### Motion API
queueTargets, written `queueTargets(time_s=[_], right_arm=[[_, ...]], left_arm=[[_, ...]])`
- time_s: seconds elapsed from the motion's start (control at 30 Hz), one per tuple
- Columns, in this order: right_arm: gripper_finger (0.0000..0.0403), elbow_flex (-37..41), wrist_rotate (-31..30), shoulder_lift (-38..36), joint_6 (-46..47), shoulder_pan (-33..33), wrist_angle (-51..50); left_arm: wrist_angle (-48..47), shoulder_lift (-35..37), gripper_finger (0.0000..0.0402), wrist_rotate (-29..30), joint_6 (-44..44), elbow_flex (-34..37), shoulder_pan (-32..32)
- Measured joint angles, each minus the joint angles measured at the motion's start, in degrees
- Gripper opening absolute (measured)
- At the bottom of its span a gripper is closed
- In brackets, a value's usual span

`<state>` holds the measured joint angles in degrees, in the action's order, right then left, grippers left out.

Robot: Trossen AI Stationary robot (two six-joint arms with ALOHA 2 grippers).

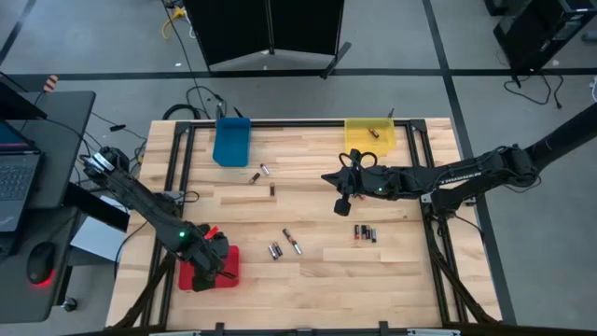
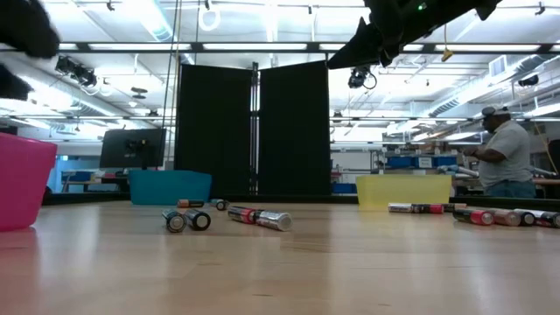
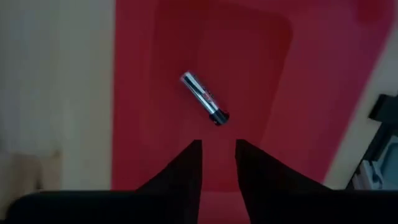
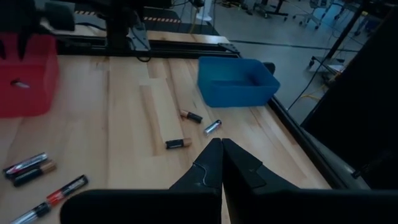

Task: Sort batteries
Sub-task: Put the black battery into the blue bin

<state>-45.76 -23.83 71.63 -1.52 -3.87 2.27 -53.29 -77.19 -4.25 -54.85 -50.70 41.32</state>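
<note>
Silvery, black and copper-ended cylindrical batteries [image 1: 284, 241] are lying scattered over the pale wooden plank table [image 1: 308, 289], most of them still outside the trays. One silver cell with a dark end [image 3: 204, 99] is lying slantwise on the floor of the red plastic tray [image 1: 229, 266], which is sitting near the table's seven o'clock corner. Directly above that tray the left gripper [image 1: 207, 257] is hovering, its two dark fingers [image 3: 186, 171] standing slightly parted with a narrow gap between them and grasping nothing, the cell lying clear of their tips. Just toward four o'clock from the table's centre a row of four batteries [image 1: 365, 233] is lying side by side, and a loose pair plus two more are resting close to the middle at about six o'clock. Up toward eleven o'clock three further cells [image 4: 189, 129] are lying apart from one another, not far from the blue plastic tray [image 1: 231, 143], which is sitting at the table's far edge. At one o'clock the yellow plastic tray [image 1: 370, 134] is sitting with a small dark object inside it that I cannot tell the nature of. Between the yellow tray and the row of four, the right gripper [image 1: 342, 205] is hanging above bare wood, its fingers [image 4: 208, 165] clenched together on nothing. Beyond the table, in the low view, a person in a cap [image 2: 507, 153] is standing at a bench.
</note>
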Motion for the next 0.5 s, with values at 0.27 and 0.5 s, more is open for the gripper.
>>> queueTargets(time_s=[0.27,0.5], right_arm=[[0.0011,-3.07,0.0,-0.06,6.4,-2.2,-13.49],[0.0017,-7.43,3.27,-0.06,13.25,-3.86,-30.54]], left_arm=[[7.86,1.87,0.0008,1.86,13.58,-1.04,-5.38],[26.92,2.23,0.0004,0.68,33.3,4.98,-16.94]])
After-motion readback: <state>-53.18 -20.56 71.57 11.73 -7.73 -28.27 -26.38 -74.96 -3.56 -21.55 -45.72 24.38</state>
